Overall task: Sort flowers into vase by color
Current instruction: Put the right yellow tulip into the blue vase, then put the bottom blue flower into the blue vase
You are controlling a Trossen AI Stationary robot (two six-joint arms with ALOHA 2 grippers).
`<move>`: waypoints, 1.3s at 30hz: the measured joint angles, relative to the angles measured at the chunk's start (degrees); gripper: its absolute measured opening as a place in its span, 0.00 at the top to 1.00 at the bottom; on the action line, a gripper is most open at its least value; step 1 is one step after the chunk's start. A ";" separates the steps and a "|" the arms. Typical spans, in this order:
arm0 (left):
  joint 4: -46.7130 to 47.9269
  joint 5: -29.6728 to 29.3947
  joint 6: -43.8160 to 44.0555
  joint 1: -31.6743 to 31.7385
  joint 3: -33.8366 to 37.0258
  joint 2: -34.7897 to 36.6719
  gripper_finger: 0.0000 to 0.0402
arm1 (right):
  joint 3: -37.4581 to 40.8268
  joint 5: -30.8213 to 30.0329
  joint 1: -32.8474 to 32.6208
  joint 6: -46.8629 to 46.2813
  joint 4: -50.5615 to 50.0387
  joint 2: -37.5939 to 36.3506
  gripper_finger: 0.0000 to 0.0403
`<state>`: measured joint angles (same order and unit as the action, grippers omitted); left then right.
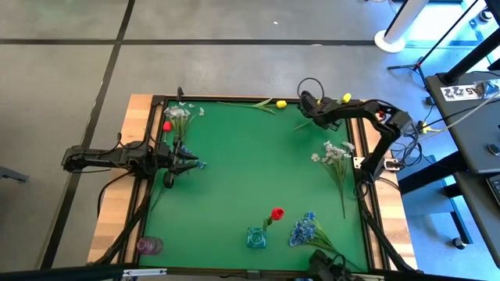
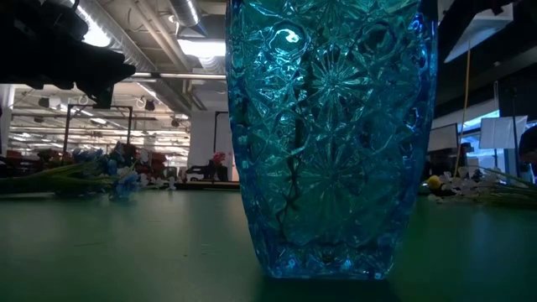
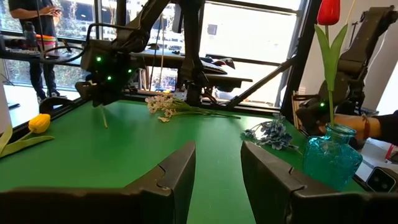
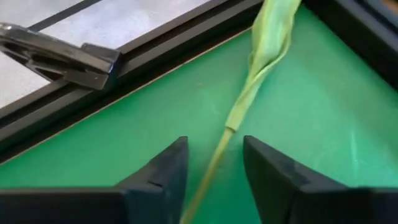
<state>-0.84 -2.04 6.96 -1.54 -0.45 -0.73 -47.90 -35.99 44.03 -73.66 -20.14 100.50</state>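
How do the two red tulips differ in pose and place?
One red tulip stands upright in the blue vase near the table's front edge. The other red tulip lies flat on the green mat, on the left side beside a white spray, in no vase. Both have red heads on thin green stalks.

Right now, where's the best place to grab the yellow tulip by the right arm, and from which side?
Take the yellow tulip by its bare stalk just below the folded leaf, from above, jaws across it. It is thin and straight there and runs between the right gripper's open jaws; the leaf is wider and looks soft. Left gripper waits at the table's left side.
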 joint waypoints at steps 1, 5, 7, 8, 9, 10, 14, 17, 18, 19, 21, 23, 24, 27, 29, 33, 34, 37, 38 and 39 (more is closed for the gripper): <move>0.00 0.00 0.00 0.00 0.00 0.00 0.69 | 0.00 0.10 0.00 0.00 0.12 0.17 0.69; 0.00 -0.01 0.00 0.01 0.00 -0.01 0.69 | 0.00 -0.05 -0.14 0.72 -0.15 -0.17 0.84; 0.00 0.00 0.00 0.00 0.00 -0.01 0.69 | 0.02 -0.97 -0.87 2.69 0.16 -1.23 0.92; 0.00 0.00 -0.02 0.00 0.00 -0.02 0.69 | 0.00 -2.05 -1.37 4.40 0.67 -1.85 0.96; 0.00 0.00 -0.01 0.01 0.00 -0.01 0.69 | 0.00 -2.88 -2.05 6.83 0.93 -2.73 0.97; 0.00 0.00 0.00 0.00 0.00 -0.02 0.69 | 0.02 -3.43 -2.82 9.59 0.93 -3.94 0.98; 0.00 -0.02 0.00 0.01 0.00 0.00 0.69 | -0.07 -2.26 -8.36 17.90 1.07 -9.92 0.92; 0.00 -0.02 -0.02 0.00 0.00 0.00 0.69 | -0.07 -0.80 -16.29 22.48 1.09 -14.08 0.91; 0.00 0.00 0.00 0.00 0.00 0.00 0.69 | -0.07 0.04 -19.15 23.63 1.20 -15.04 0.91; 0.00 0.00 0.00 0.00 0.00 -0.02 0.69 | -0.07 1.40 -21.83 25.27 1.26 -15.82 0.91; 0.00 -0.01 -0.02 0.00 0.00 -0.02 0.69 | -0.09 4.23 -26.93 28.63 1.10 -16.61 0.93; 0.00 0.00 -0.01 0.00 0.00 -0.01 0.69 | -0.09 6.73 -31.61 30.34 -0.18 -16.64 0.95; 0.00 -0.01 -0.02 0.00 0.00 -0.01 0.69 | -0.09 7.40 -33.80 30.47 -1.15 -16.44 0.96; 0.00 0.00 0.00 0.00 0.00 0.00 0.69 | -0.08 7.53 -39.68 29.85 -3.50 -15.09 0.99; 0.00 0.00 0.00 0.00 0.00 -0.02 0.69 | -0.07 7.00 -42.44 28.48 -4.41 -14.24 0.99; 0.00 0.00 0.00 0.00 0.00 -0.01 0.69 | -0.04 5.63 -45.15 25.61 -5.91 -13.61 0.94; 0.00 -0.01 0.00 0.00 0.00 -0.01 0.69 | -0.04 5.42 -45.31 25.28 -6.82 -13.70 0.92; -0.02 0.00 0.00 0.00 0.00 0.00 0.69 | -0.22 5.55 -44.81 24.95 -12.87 -15.33 0.83; 0.00 -0.02 0.00 0.00 0.00 -0.01 0.69 | -0.75 5.82 -44.35 24.53 -16.23 -16.05 0.80; 0.00 -0.01 0.00 0.00 0.00 -0.01 0.69 | -1.24 6.47 -44.07 23.69 -20.14 -16.78 0.76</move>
<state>-0.84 -2.05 6.96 -1.54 -0.45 -0.74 -49.13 -29.52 -0.04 -49.97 -40.28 83.73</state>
